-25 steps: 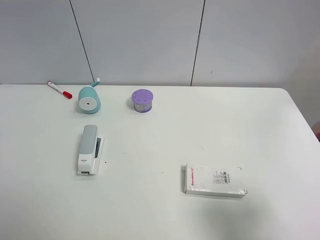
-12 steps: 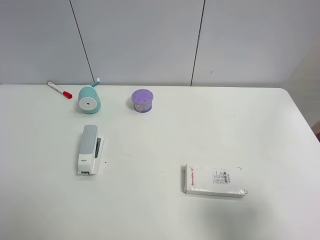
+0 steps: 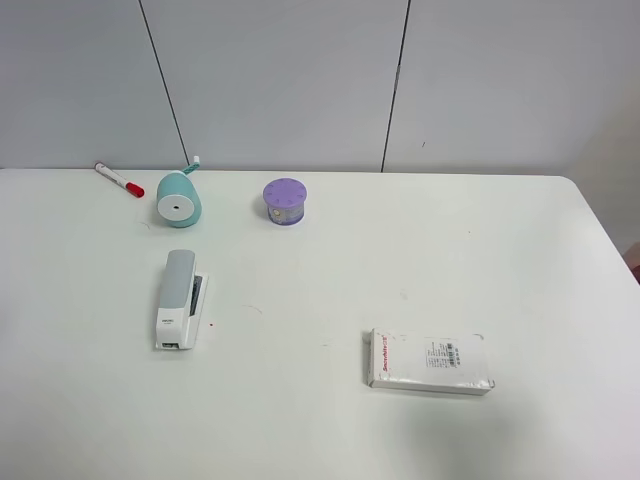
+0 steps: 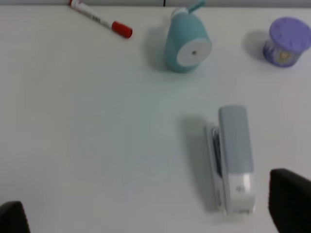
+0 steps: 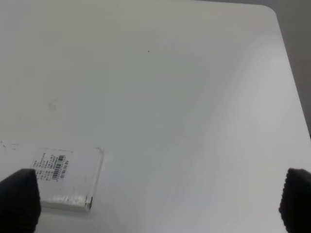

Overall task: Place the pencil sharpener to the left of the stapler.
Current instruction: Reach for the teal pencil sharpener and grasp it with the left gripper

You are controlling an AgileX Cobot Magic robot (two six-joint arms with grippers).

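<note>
The teal pencil sharpener (image 3: 179,199) lies near the table's back left, its white round face toward the front and its crank pointing back. In the left wrist view the pencil sharpener (image 4: 187,41) is beyond the stapler (image 4: 234,158). The grey-and-white stapler (image 3: 180,298) lies lengthwise in front of it, a short gap apart. My left gripper (image 4: 151,213) hovers open above the table, nearer than the stapler, with nothing between its fingers. My right gripper (image 5: 158,198) is open over the table's right side. Neither gripper shows in the exterior high view.
A purple round container (image 3: 285,202) stands right of the sharpener. A red-capped marker (image 3: 120,180) lies at the back left edge. A white rectangular box (image 3: 430,362) lies front right, and this white box (image 5: 63,179) also shows by my right gripper. The table's right edge (image 5: 286,73) is close.
</note>
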